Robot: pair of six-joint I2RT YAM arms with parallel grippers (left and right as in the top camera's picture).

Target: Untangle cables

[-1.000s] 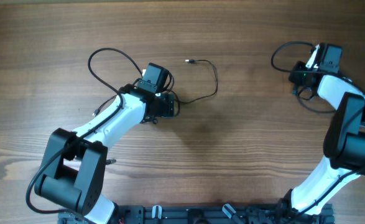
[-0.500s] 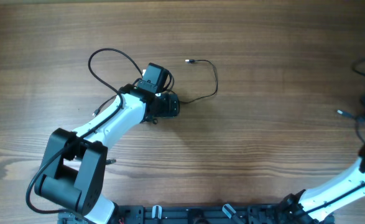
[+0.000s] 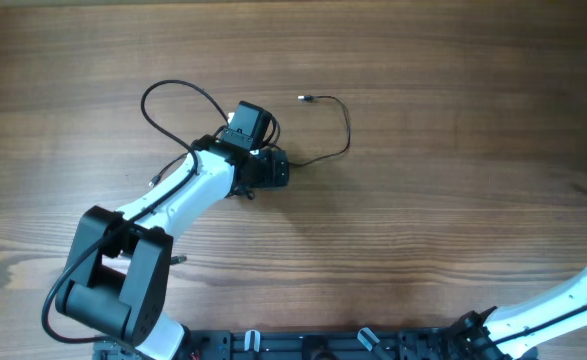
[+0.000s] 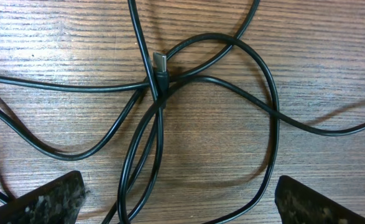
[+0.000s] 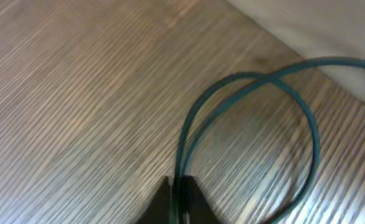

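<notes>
- Jaws of the left gripper (image 4: 182, 196) stand fully apart and grip nothing. Its two dark, rough-surfaced fingers (image 4: 42, 199) frame the lower corners of the wrist view, and the cables (image 4: 160, 93) lie on the bench (image 3: 423, 250) between and beyond them.
- Jaws of the right gripper (image 5: 179, 196) are nearly closed. Two strands of a cable loop (image 5: 250, 81) run into their tip, apparently pinched, though blur prevents certainty. This gripper lies outside the overhead view.
- Location: the tangle sits left of centre, beneath the left gripper. One free strand curves rightward to a small plug end (image 3: 304, 98); another runs left to a second small plug.
- Risk, left: several strands cross at one plug (image 4: 160, 62). Closing on that crossing would probably seize more than one cord and draw the knot tighter, and the plug's shoulder could snag under a pull.
- Risk, right: the cable loop reaches a pale zone, likely the bench edge. Released there, it may slide off.
- Materials: the cords are thin, round, glossy black and limp; the plug is short with a silvery tip; the bench is matte, striped wood grain.
</notes>
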